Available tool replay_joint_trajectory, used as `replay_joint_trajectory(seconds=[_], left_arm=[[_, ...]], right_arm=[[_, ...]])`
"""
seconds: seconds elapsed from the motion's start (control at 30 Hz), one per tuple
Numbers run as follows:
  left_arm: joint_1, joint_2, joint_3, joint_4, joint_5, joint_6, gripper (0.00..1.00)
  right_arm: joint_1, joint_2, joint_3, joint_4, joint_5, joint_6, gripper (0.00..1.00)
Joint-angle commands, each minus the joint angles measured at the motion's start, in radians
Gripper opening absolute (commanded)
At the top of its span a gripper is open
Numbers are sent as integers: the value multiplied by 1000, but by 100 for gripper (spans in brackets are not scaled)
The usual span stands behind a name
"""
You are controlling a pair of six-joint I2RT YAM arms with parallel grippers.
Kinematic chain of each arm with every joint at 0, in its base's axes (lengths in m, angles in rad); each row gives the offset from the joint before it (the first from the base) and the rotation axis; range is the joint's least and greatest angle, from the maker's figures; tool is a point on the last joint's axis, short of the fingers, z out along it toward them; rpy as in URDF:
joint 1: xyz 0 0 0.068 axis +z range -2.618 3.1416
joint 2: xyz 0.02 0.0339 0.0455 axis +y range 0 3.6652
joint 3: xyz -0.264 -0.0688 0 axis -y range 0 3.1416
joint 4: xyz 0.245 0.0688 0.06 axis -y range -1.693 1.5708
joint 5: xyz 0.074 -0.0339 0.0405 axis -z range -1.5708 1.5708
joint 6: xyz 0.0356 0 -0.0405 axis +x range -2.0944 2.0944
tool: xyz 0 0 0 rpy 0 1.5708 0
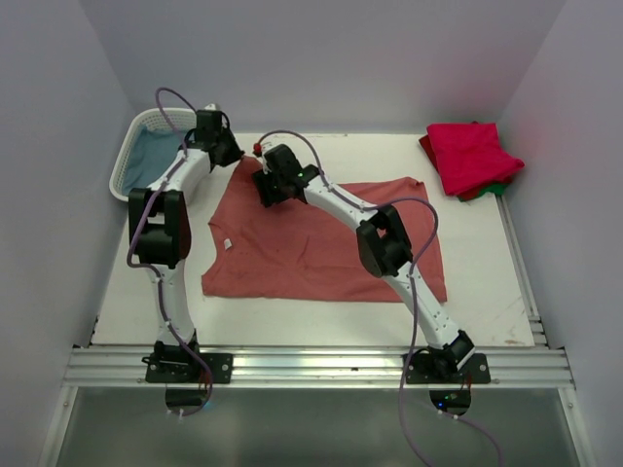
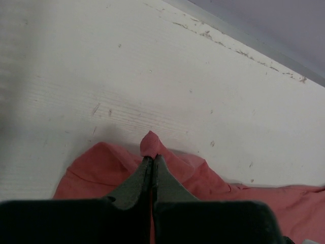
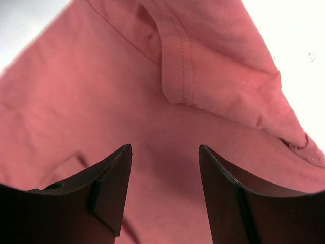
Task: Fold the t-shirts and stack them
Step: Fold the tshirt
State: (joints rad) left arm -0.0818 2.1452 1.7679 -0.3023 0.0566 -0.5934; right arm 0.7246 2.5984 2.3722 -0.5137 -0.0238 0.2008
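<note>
salmon-red t-shirt (image 1: 321, 243) lies spread on the bench (image 1: 477, 282), left gripper (image 2: 151, 161) clamped on a pinch of its far edge, right gripper (image 3: 165, 152) fingers apart over the cloth, holding nothing.

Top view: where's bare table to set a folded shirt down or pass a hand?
Widest bare patch: right side, between the salmon-red t-shirt, the folded stack and the table edge. Also the far strip between shirt and back wall, and the near strip before the rail. Crowded: far left, where the white lattice basket, left gripper and right gripper bunch.
</note>
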Motion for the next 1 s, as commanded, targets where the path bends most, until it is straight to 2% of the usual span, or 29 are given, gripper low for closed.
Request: replay_joint_trajectory(seconds=[0.0,0.43,0.63,0.83,0.97], left_arm=[[-4,-42,-38,34,37,-28,0],[-6,-94,-127,63,81,-46,0],[-4,-110,-131,51,83,-45,0],[-6,-120,-148,52,89,-45,0],[-4,-125,-153,52,91,-43,0]], right_arm=[[15,37,65,3,102,-132,59],[38,-27,-5,127,125,-216,54],[41,46,85,155,151,-262,54],[41,52,44,262,166,-268,54],[42,101,90,271,193,-288,55]])
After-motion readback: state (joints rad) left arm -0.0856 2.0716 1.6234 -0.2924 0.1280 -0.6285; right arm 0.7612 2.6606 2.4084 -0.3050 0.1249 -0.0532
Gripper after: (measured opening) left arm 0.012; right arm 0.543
